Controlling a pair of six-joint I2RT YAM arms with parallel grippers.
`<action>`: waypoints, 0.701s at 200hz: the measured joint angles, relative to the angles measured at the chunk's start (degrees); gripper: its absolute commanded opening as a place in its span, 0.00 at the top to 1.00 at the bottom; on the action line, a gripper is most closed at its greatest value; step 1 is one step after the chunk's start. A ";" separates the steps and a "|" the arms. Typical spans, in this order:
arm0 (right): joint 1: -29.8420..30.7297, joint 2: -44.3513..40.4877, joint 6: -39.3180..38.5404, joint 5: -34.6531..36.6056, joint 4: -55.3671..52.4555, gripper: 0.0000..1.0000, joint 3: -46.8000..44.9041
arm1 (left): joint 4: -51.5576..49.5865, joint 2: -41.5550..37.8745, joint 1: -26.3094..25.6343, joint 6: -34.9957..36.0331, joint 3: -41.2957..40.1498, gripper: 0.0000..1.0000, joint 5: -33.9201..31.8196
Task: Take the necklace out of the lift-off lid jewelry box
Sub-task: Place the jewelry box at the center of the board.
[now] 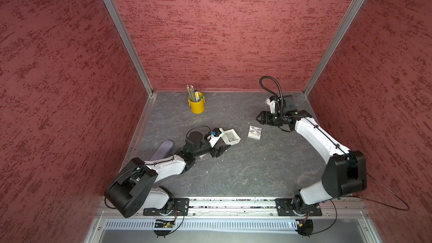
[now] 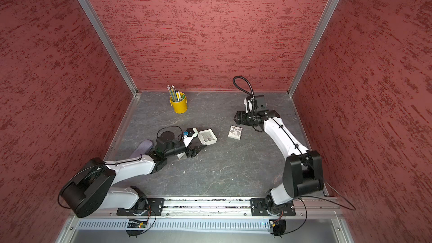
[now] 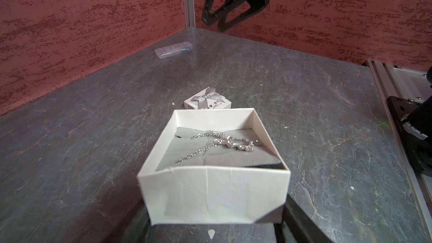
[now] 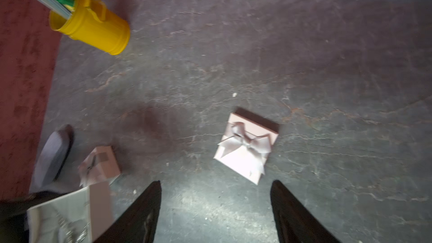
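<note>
Silver chain necklace [image 3: 221, 144] in open white cardboard box [image 3: 210, 195]; left gripper [image 1: 223, 147] straddles it, grip unclear tbh. Right gripper [image 4: 216, 183] spread, empty.

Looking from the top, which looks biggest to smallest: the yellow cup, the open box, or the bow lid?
In a top view:
1. yellow cup
2 and 3. open box and bow lid look nearly alike; the box is maybe slightly bigger.

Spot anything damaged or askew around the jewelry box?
Yes. The open box has a creased, split-looking near wall, and its grey pad sits crooked with a ragged edge under the necklace. White flecks lie on the table.
</note>
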 measured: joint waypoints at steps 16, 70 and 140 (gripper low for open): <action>4.59 -1.20 -0.07 -0.66 -1.25 0.30 1.51 | -0.11 0.55 -0.20 0.37 1.11 0.36 0.15; 14.71 0.96 -0.44 -2.89 -5.60 0.38 2.89 | -1.81 0.76 -1.46 1.51 2.25 0.36 0.09; 16.35 3.37 -0.68 -3.08 -6.73 0.54 2.89 | -4.66 -1.42 -2.25 2.78 2.25 0.36 -0.96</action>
